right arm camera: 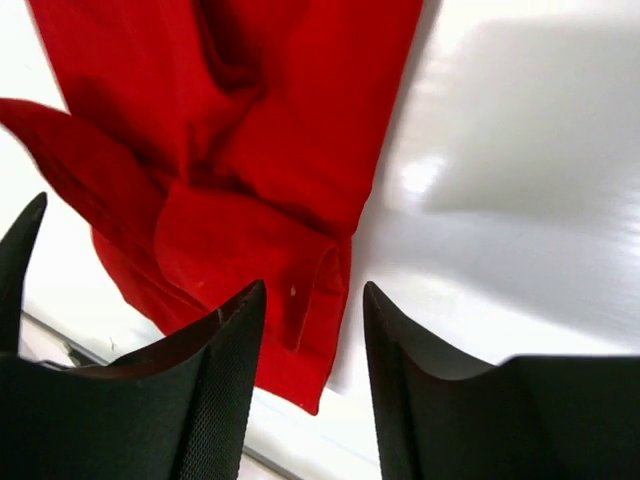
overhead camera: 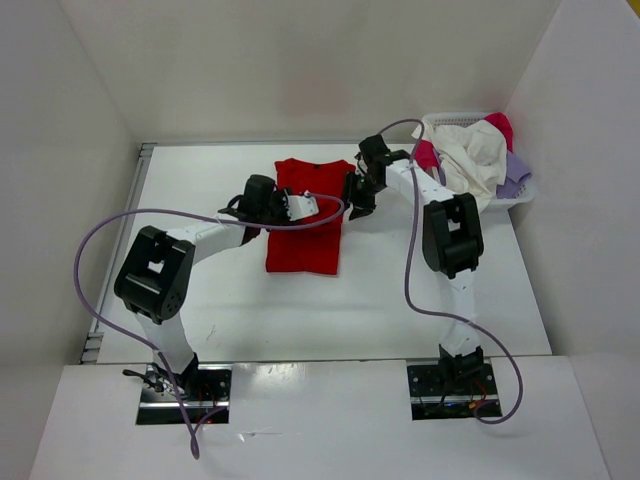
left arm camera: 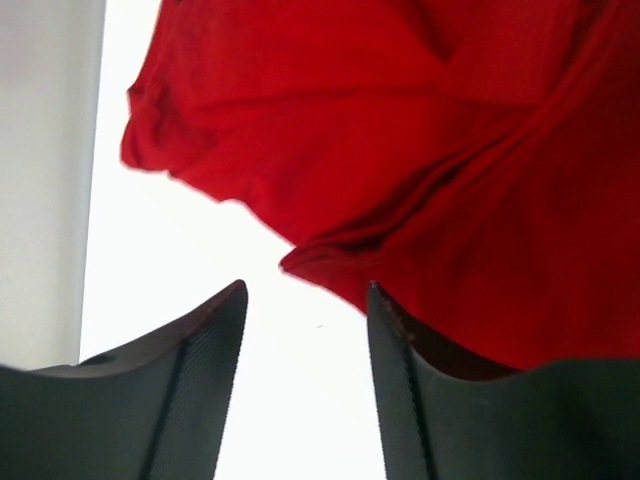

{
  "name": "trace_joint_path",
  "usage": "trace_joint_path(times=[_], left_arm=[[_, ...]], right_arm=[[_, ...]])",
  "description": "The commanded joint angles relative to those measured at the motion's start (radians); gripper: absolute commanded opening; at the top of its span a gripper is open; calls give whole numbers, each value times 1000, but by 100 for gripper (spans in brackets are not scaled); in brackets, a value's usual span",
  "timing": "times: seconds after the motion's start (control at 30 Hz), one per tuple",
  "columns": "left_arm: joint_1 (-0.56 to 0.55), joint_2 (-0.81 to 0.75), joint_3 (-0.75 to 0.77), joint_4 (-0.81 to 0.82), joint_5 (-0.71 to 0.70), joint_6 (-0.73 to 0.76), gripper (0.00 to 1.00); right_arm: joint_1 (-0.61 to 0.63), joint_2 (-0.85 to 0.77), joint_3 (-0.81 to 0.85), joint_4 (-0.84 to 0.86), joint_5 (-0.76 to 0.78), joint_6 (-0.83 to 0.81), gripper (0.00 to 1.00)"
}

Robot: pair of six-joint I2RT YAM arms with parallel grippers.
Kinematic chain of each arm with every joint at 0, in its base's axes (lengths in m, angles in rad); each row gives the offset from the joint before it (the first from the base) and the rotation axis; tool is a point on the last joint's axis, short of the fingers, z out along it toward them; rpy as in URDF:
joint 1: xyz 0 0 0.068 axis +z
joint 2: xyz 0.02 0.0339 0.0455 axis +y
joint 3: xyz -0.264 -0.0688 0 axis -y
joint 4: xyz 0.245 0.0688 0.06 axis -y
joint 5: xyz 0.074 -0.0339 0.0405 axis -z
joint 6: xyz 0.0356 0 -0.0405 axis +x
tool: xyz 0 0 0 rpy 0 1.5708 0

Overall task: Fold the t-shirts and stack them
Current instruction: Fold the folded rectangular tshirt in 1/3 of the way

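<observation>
Red t-shirt (overhead camera: 305, 225): folded into a narrow, wrinkled strip, flat on the table (overhead camera: 230, 310).
Left gripper (left arm camera: 305, 390): jaws apart, empty, at its edge.
Right gripper (right arm camera: 312, 380): jaws apart, over its folded corner.

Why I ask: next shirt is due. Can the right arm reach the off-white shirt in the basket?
Probably yes: the off-white shirt lies uncovered atop the basket, near the open right gripper.

Looking down past the black right gripper (right arm camera: 312, 290), jaws parted, nothing pinched. Right behind the gap, a thick folded corner of the rumpled red t-shirt (right arm camera: 250, 130), lying on a glossy white table (right arm camera: 520, 200). Bare tabletop with a soft grey shadow off to one side.
</observation>
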Motion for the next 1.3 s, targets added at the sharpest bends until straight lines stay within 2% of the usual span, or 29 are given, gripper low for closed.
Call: trace_joint_path(times=[0.0, 0.07, 0.13, 0.2, 0.23, 0.27, 0.3, 0.37, 0.47, 0.57, 0.7, 0.8, 0.9, 1.0, 1.17, 1.23, 1.27], left_arm=[[4, 7, -1, 96, -109, -43, 60], [4, 17, 10, 87, -183, -80, 63], [4, 35, 81, 27, -232, -120, 63], [33, 72, 154, -90, -272, -213, 63], [45, 72, 189, -138, -272, -244, 57], [59, 72, 232, -186, -236, -270, 55], [85, 54, 232, -256, -155, -301, 55], [96, -3, 216, -302, -101, -315, 55], [108, -28, 190, -410, -64, -361, 55], [128, -68, 147, -444, -53, -388, 55], [137, -94, 123, -496, -24, -398, 55], [123, -120, 105, -546, 15, -385, 55], [90, -157, 76, -572, 36, -385, 55], [64, -177, 51, -592, 48, -385, 55], [54, -186, 16, -611, 111, -419, 57], [54, -195, -7, -611, 153, -434, 58], [54, -195, -7, -611, 174, -450, 58]], right_arm=[[-16, -153, 33, 86, -21, -39, 50], [7, -209, -36, 97, 13, -57, 50], [33, -276, -96, 107, 13, -68, 45], [76, -305, -200, 120, 22, -57, 32], [90, -316, -261, 134, 22, -57, 27], [101, -327, -288, 134, 22, -42, 14], [121, -327, -311, 149, -5, -42, 9], [139, -327, -362, 169, -16, -2, 0], [152, -272, -371, 181, -42, 10, 0], [161, -179, -317, 172, -62, -1, 0], [152, -55, -149, 132, -18, -42, 0], [130, 53, 84, 92, 17, -53, 0], [106, 162, 247, 25, 28, -62, 0], [79, 207, 331, -3, 50, -62, 0], [69, 179, 323, -24, 73, -62, 0], [69, 88, 237, -12, 45, -50, 2], [69, 37, 117, 37, 31, -39, 9]])
